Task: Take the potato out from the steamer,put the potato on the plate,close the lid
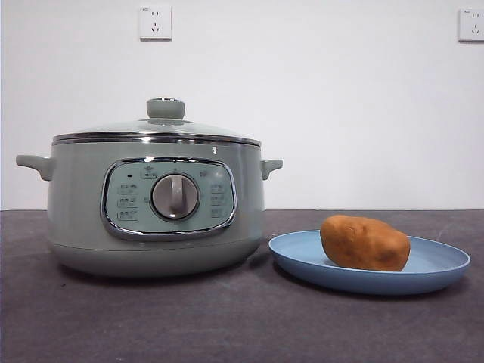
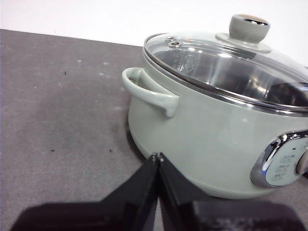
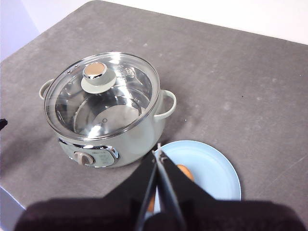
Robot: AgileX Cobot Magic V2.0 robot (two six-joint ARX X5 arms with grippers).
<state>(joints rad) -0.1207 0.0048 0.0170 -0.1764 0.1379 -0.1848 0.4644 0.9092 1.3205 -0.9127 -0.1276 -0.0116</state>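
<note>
The pale green steamer (image 1: 155, 208) stands at the left of the front view with the glass lid (image 1: 159, 127) seated on it. The orange-brown potato (image 1: 364, 242) lies on the light blue plate (image 1: 439, 266) to its right. My left gripper (image 2: 158, 156) is shut and empty, low beside the steamer (image 2: 202, 139) near its side handle; the lid (image 2: 226, 62) shows there too. My right gripper (image 3: 158, 153) is shut and empty, high above the plate (image 3: 211, 168). It partly hides the potato (image 3: 184, 171). The steamer (image 3: 108, 120) and lid (image 3: 103, 94) show below it.
The dark grey table (image 1: 227, 325) stretches in front of the pot and plate. A white wall with two sockets (image 1: 155, 23) stands behind. The table's far edge shows in the right wrist view (image 3: 202, 21).
</note>
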